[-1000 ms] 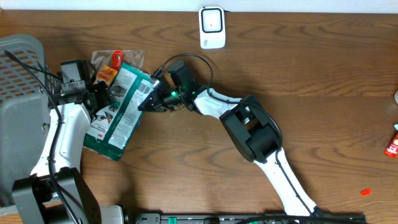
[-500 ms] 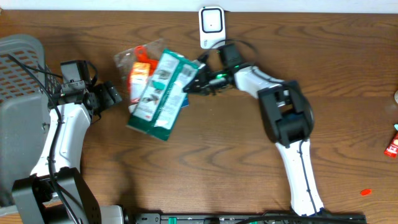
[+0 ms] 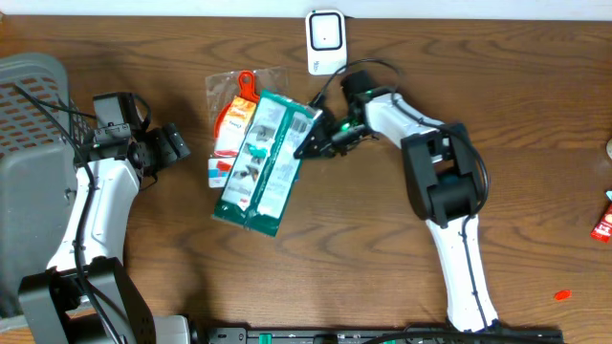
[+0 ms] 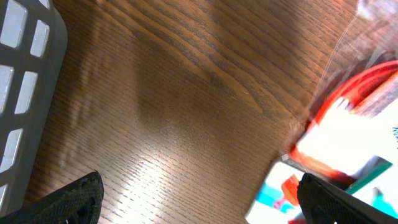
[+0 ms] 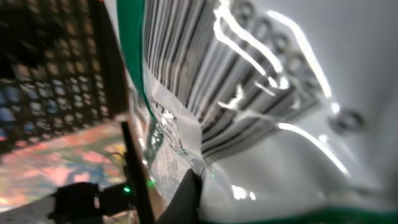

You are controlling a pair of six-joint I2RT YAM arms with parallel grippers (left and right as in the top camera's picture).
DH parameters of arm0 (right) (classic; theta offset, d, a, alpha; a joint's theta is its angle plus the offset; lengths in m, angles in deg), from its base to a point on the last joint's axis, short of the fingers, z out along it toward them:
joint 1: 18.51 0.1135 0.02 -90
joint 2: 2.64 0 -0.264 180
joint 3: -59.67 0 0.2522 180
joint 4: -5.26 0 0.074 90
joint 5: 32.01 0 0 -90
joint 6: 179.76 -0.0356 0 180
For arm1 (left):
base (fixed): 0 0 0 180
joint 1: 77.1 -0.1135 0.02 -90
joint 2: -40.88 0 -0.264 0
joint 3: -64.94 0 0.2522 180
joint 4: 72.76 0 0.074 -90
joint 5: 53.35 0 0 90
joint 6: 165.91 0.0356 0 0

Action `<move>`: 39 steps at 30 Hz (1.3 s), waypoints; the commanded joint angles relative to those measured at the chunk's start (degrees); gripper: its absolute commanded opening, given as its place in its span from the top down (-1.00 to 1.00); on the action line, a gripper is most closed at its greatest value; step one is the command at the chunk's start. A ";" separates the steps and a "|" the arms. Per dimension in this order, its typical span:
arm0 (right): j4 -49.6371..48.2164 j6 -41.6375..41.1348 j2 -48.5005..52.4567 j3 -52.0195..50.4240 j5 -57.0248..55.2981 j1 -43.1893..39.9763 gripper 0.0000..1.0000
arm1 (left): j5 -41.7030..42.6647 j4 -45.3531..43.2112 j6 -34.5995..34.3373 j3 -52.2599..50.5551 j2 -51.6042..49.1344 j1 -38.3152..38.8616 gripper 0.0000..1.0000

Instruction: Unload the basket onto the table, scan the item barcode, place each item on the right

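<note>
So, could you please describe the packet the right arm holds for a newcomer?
On the brown wooden table, left of centre, the right pincer pinches a flat green-and-white plastic packet. Unlike the clear orange-and-white pack partly under it, it is green-edged.

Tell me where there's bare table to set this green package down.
Bare wood lies right of the scanner, above the right arm, and below the green package, between that arm and the left arm. It is crowded around the orange packet, the left tool and the basket.
</note>
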 commanded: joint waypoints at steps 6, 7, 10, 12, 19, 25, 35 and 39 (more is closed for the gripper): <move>5.07 3.91 6.47 2.23 -19.39 6.47 0.44 | 0.52 0.15 -0.07 -0.07 -0.44 -0.39 -0.98; 5.22 3.61 6.47 2.45 -20.37 6.60 0.43 | 0.52 0.15 -0.07 -0.07 -0.44 -0.39 -0.98; 5.18 0.94 6.47 2.51 -23.32 6.67 0.63 | 0.52 0.31 -0.07 -0.07 -0.44 -0.39 -0.98; 5.16 -0.09 6.47 2.51 -24.41 6.60 0.92 | 0.52 0.42 -0.04 -0.07 -0.44 -0.39 -0.98; 5.20 -0.15 6.47 2.51 -24.74 6.56 0.97 | 0.52 0.55 -0.04 -0.07 -0.44 -0.39 -0.98; 6.58 -0.11 6.12 2.62 -24.76 6.49 0.97 | 0.52 0.55 0.20 -0.07 -0.44 -0.39 -0.98; 7.58 1.44 3.91 2.62 -29.46 5.25 0.65 | 0.52 0.57 0.35 -0.09 -0.46 -0.39 -0.98; 7.45 1.42 3.91 2.62 -29.46 5.05 0.63 | 0.52 0.55 0.37 -0.09 -0.70 -0.39 -0.98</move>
